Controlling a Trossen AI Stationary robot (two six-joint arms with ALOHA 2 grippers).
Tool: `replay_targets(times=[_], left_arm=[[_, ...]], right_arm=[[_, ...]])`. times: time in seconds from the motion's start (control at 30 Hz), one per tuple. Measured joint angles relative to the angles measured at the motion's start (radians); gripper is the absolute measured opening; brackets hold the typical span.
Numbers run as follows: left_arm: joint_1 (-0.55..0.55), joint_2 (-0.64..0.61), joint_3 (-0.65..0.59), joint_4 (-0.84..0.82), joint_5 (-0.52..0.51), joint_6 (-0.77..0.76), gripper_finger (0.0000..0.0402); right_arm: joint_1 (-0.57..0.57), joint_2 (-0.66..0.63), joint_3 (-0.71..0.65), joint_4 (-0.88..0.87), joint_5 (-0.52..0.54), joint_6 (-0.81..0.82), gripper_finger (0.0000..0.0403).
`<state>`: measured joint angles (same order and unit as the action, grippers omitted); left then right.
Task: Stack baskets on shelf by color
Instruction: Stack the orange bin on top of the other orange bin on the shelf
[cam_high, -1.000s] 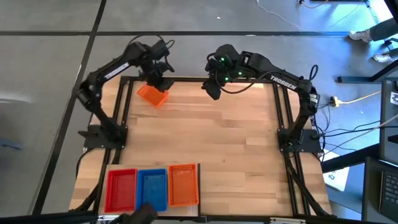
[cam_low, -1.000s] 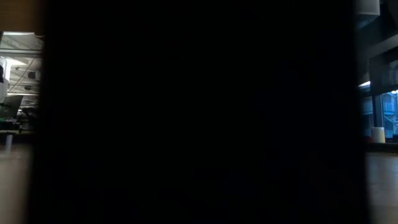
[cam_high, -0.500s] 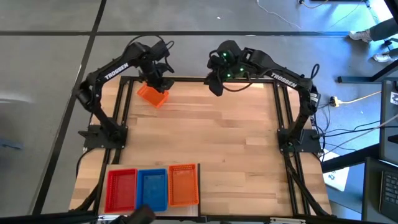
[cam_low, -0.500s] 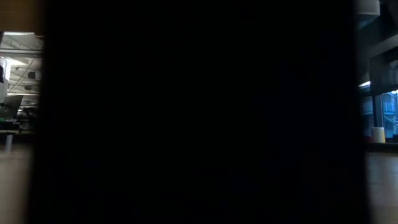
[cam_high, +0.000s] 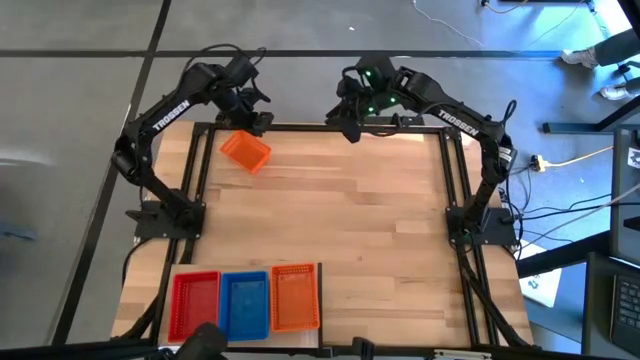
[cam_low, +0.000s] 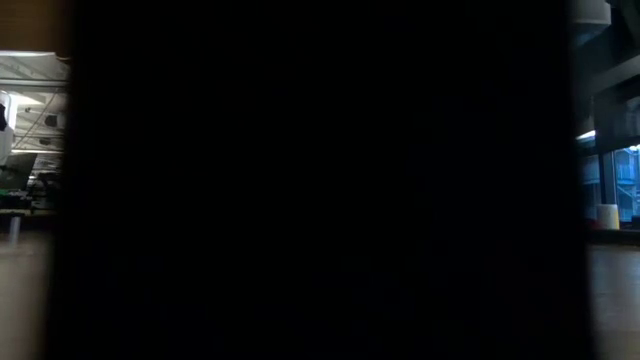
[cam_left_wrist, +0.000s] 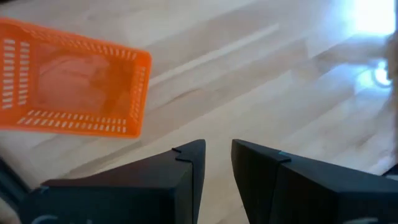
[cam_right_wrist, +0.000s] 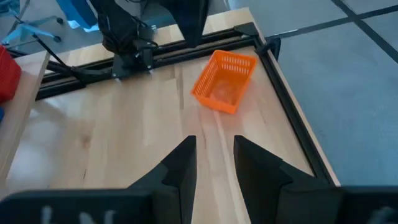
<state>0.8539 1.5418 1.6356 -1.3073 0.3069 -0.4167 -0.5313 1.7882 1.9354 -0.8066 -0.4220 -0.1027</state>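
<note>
An orange basket lies skewed on its base at the table's far left, open side up; it also shows in the left wrist view and the right wrist view. My left gripper hovers over the far edge just beyond it, open, with nothing between the fingers. My right gripper hangs over the far edge near the middle, open and empty. A red basket, a blue basket and another orange basket stand side by side at the near left. I cannot tell the shelf under them apart from the tabletop.
The table's black frame rails run along the far edge and the sides. The striped wooden tabletop lies bare between the lone orange basket and the row of baskets. Something dark fills nearly the whole low view.
My left gripper has risen and drawn back from over the orange basket toward the table's far edge; the basket has stayed where it was. My right gripper has moved toward the far edge, rolling a little.
</note>
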Motion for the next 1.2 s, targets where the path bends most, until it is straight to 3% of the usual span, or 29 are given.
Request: replay_targets(times=[0.3,0.63,0.83,1.2], left_arm=[[0.016,-0.002,0.002,-0.06,0.06,0.015,0.007],[0.045,-0.013,0.001,-0.157,-0.004,0.055,0.007],[0.066,-0.002,0.001,-0.186,-0.12,-0.047,0.007],[-0.006,0.05,0.0,-0.264,-0.103,-0.004,0.007]], right_arm=[[-0.016,0.002,0.0,-0.022,0.0,-0.007,0.0106],[-0.016,0.002,0.0,-0.04,0.001,-0.013,0.0106],[-0.016,0.002,0.0,-0.04,0.001,-0.015,0.0106],[-0.016,0.003,0.0,-0.039,0.002,-0.015,0.0106]])
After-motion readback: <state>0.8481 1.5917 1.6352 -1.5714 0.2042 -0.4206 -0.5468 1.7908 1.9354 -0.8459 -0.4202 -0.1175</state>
